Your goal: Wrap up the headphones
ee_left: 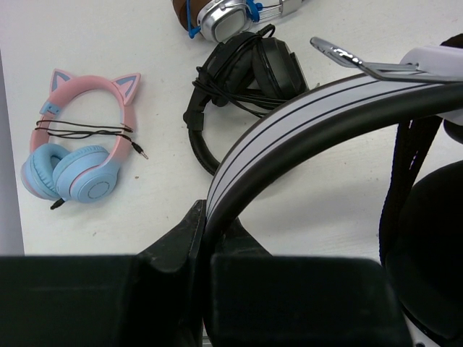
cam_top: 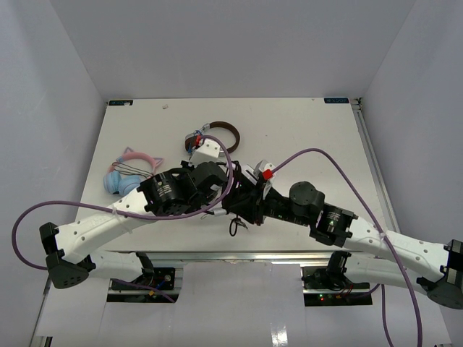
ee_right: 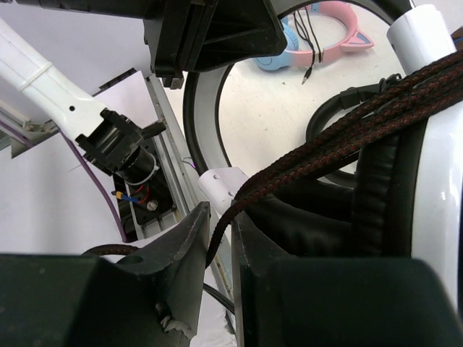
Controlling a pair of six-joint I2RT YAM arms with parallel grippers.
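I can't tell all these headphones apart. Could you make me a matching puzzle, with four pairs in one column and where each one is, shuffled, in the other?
1. white headphones
2. cat-ear headphones
3. all-black headphones
4. brown-banded headphones

A. farthest left on the table
B. headband gripped in the left claw
C. farthest back, with blue ties on it
D. lying just in front of pair 4, cable bundled

Pairs: 1-B, 2-A, 3-D, 4-C

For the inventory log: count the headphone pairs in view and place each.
4. White pair, held at centre front; pink-and-blue cat-ear pair, far left; all-black pair, mid-table; brown-banded silver pair, behind it. Others may be hidden.
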